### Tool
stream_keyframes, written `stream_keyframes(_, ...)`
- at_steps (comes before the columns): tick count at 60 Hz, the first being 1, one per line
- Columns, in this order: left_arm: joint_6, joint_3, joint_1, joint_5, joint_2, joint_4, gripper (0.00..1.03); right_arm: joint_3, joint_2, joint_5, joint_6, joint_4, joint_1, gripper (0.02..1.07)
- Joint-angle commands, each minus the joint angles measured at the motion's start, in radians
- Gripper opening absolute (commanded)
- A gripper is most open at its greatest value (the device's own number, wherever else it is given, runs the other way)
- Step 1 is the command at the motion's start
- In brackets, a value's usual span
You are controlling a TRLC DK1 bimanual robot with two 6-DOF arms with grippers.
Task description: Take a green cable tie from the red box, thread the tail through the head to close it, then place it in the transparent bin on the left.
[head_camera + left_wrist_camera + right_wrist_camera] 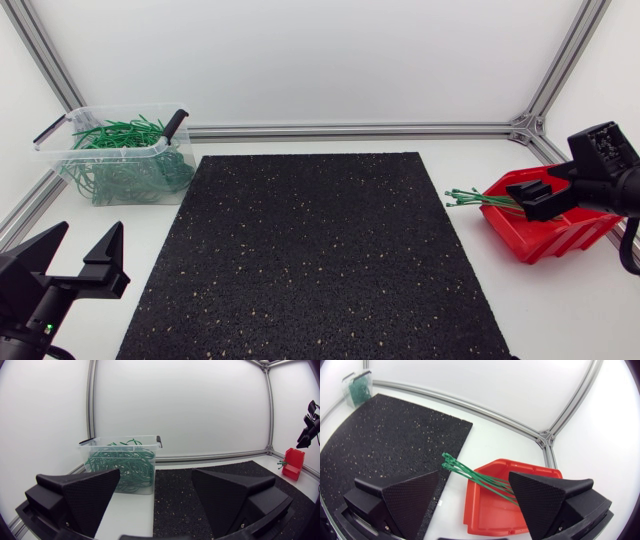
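Green ties (478,198) lie in the red box (560,240) at the desk's (560,315) right, ends poking out over its left rim. The right hand (474,474) hangs spread above them. The left hand (85,240), also spread, is near left; the bin (100,190) stands far left.

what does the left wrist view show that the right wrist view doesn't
Only the left wrist view: the left tool, open, and the looped ties in the transparent bin up close. Only the right wrist view: the red box and the straight green ties jutting past its rim, up close. Both: the black mat, the bin, the red box and the right tool, open, far off in the left wrist view.
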Motion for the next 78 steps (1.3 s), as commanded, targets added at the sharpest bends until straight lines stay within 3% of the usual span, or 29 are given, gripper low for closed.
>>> stream_keyframes(1,-0.028,-0.039,-0.003,-0.009,0.001,-0.015,1.00,0.021,0.043,0.037,-0.107,-0.013,0.034,1.03)
stream_keyframes(9,-0.030,-0.039,0.001,-0.009,0.010,-0.017,1.00,0.005,0.100,0.049,-0.232,0.018,0.043,1.00)
stream_keyframes(27,-0.028,-0.039,0.001,-0.009,0.016,-0.015,1.00,-0.087,0.230,0.054,-0.427,0.276,0.065,0.99)
stream_keyframes(43,-0.028,-0.039,0.001,-0.009,0.016,-0.017,1.00,-0.139,0.319,0.052,-0.501,0.442,0.063,0.86)
stream_keyframes(59,-0.028,-0.039,0.001,-0.008,0.018,-0.019,1.00,-0.168,0.407,0.050,-0.525,0.604,0.063,0.58)
stream_keyframes(75,-0.028,-0.039,0.001,0.003,0.018,-0.025,1.00,-0.174,0.417,0.037,-0.532,0.653,0.065,0.29)
stream_keyframes(78,-0.028,-0.039,0.001,0.006,0.019,-0.026,1.00,-0.174,0.419,0.034,-0.536,0.655,0.067,0.29)
